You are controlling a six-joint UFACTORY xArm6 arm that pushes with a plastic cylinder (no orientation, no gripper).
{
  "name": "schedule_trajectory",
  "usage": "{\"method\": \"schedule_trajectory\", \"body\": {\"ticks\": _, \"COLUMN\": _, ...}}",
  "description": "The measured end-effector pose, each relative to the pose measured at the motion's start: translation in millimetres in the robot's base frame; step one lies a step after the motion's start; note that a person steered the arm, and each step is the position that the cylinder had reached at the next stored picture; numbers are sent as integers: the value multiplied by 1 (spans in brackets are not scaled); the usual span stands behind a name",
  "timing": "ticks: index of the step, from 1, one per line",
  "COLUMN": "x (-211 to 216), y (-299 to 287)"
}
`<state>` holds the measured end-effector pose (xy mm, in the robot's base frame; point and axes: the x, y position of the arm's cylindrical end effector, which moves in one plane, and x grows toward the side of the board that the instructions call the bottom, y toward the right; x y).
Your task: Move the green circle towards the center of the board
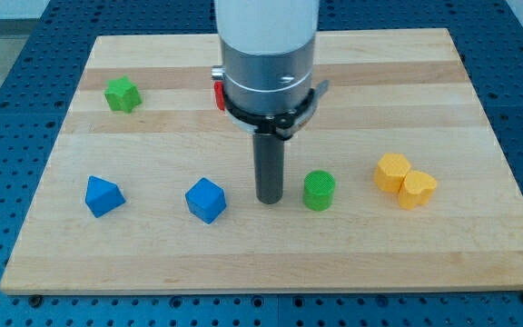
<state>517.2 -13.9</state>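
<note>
Item, toward the board's (479, 263) bottom edge: green circle (319, 191), a short upright cylinder with finely ribbed, matte printed-plastic sides, which stood right of the bottom edge's midpoint and below the board's centre. Judged light, rigid and free to slide on smooth wood; being round, it would likely roll off a glancing contact, so the push belonged square on its bottom-edge side, not where my tip (269, 200) stood, just beside it on the left, apparently apart. No pincer was fitted, so nothing was clenched or released; the rod was dark, straight and blunt. Same row: blue cube (206, 200) left of the tip; a second blue block (104, 196), angular, nearer the left edge; two yellow blocks touching toward the right edge, one hexagonal (393, 171), one possibly heart-shaped (418, 189). Farther: red block (218, 93), mostly hidden behind the arm's grey collar. Toward the top-left corner: green block (123, 94), faceted. Board: pale banded wood.
</note>
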Motion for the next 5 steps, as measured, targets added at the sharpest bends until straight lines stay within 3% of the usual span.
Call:
{"method": "schedule_trajectory", "body": {"ticks": 1, "x": 43, "y": 1}}
{"method": "schedule_trajectory", "body": {"ticks": 2, "x": 71, "y": 44}}
{"method": "schedule_trajectory", "body": {"ticks": 3, "x": 54, "y": 86}}
{"method": "schedule_trajectory", "body": {"ticks": 5, "x": 6, "y": 49}}
